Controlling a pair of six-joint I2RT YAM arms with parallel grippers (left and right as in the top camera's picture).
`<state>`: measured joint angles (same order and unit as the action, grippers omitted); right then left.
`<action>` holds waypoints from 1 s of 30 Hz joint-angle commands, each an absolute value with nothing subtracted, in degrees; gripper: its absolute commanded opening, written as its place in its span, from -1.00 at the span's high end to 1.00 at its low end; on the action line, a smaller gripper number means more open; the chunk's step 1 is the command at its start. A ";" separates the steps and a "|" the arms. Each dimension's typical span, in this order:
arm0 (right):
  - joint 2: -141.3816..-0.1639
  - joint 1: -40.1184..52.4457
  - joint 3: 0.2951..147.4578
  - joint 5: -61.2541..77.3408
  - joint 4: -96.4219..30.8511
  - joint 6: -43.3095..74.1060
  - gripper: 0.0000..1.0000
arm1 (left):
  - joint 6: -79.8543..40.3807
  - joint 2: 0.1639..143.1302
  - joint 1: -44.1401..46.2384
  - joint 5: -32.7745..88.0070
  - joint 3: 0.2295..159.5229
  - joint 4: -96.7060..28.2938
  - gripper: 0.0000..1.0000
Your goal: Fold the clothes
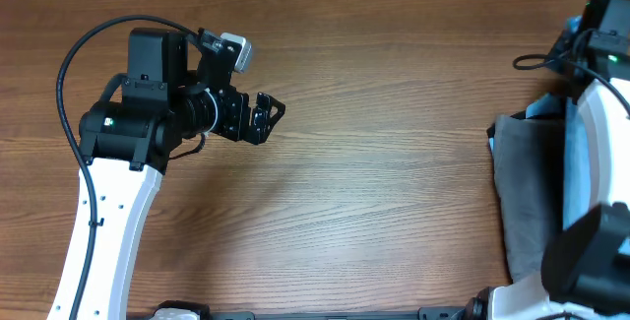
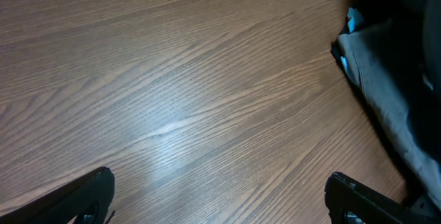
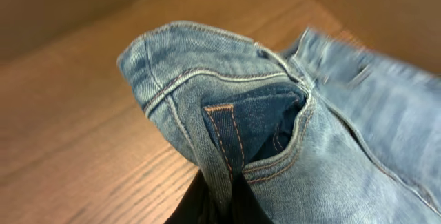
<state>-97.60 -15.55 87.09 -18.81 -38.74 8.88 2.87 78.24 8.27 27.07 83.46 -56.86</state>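
Observation:
The light-blue jeans (image 3: 324, 141) fill the right wrist view, with a pocket opening and orange stitching near the waistband. My right gripper (image 3: 224, 207) is shut on a fold of the denim by the pocket edge. In the overhead view the jeans (image 1: 527, 192) hang from my right gripper at the table's right edge, under the right arm; the right gripper itself is hidden there. In the left wrist view grey cloth shows at the far right. My left gripper (image 1: 266, 115) hovers over the left of the table, open and empty, its fingers (image 2: 220, 196) wide apart.
The wooden table (image 1: 374, 162) spans the views. The right arm's white body (image 1: 591, 162) and cables stand over the jeans at the right edge. A brown cardboard wall runs along the far edge.

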 commanded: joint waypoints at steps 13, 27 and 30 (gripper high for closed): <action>-87.55 -1.04 115.04 -5.65 -50.37 7.33 0.92 | 2.68 78.61 -4.12 26.13 106.94 -70.57 -0.99; -94.65 49.10 117.78 -6.81 -47.72 12.01 -0.31 | 2.76 78.41 -9.08 4.95 132.18 -77.23 -1.00; -95.39 53.01 117.78 -16.99 -51.03 12.03 -0.73 | 2.76 77.84 -9.08 0.86 135.63 -78.35 -1.00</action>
<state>-95.81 51.77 115.83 -6.94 -50.11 11.49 2.90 78.83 -8.73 8.14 132.49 -77.87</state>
